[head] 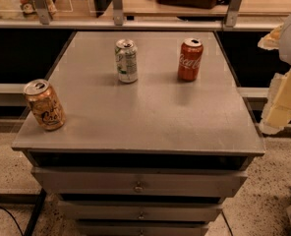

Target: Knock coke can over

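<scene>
Reading this as approach phase, no contact yet. Gripper (283, 95) sits off the tabletop (150, 117) at its 3 o'clock edge, wide open. Coke can (190, 59) upright at 1 o'clock, well apart from gripper. Next: sideways push high on the can, w/o touching the white-green can (126, 60).

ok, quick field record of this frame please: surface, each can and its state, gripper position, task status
surface: grey cabinet top, drawers below
coke can: upright, back right of the top
white-and-green can: upright, back centre, left of the coke can, apart from it
orange-tan can: standing at the front left corner, near the edge
gripper: at the right edge of the view, beyond the top's right side, not touching any can
task status: coke can not yet knocked over
</scene>
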Controlling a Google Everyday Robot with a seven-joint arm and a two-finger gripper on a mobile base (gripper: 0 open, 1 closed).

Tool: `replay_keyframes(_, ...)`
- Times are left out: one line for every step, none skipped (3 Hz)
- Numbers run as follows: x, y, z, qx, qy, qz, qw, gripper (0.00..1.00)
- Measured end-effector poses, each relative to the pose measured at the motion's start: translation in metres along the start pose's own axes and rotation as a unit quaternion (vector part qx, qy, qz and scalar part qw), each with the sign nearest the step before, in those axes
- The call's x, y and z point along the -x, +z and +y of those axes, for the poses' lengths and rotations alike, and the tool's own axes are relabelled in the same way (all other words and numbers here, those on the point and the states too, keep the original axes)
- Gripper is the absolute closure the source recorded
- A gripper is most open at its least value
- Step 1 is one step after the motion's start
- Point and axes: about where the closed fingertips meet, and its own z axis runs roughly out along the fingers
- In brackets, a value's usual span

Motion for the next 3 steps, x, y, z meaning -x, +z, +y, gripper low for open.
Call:
replay_keyframes(0.0053, -0.0015, -0.0045, -0.010, 0.001, -0.007, 0.9999, 0.00)
replay_keyframes(0.0055, -0.0018, -0.0047, -0.011, 0.001, -0.008, 0.9999, 0.00)
replay_keyframes(0.0103, 0.0031, -0.0113, -0.012, 0.011, -0.024, 0.9996, 0.00)
